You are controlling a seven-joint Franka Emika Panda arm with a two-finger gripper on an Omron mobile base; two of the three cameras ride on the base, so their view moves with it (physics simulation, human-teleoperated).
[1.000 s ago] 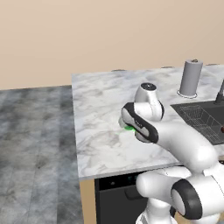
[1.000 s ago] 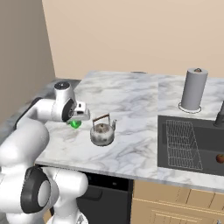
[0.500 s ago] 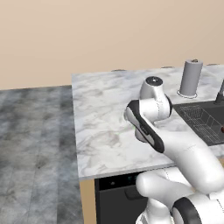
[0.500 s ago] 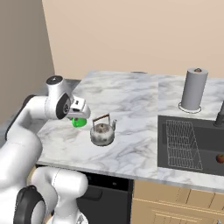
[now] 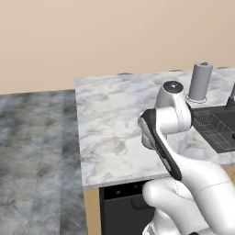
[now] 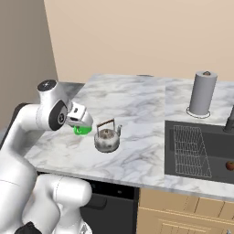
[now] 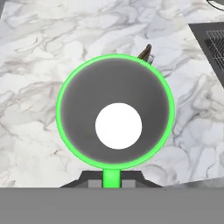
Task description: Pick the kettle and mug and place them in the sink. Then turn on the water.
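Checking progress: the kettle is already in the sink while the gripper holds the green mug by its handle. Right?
Not quite. The kettle sits on the marble counter, well left of the sink, as the right base view shows. The rest stands: the gripper is at the mug handle.

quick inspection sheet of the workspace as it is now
surface: white marble counter, sink set in it at the right
job's things: kettle upright on the counter; green mug at the tool, seen from straight above, its handle between the fingertips; sink holds a wire rack; no water seen
clutter: paper-towel roll behind the sink; small brown thing in the sink
tool: at the mug's handle, grip cannot be told
cables: nothing seen
surroundings: beige wall, grey floor
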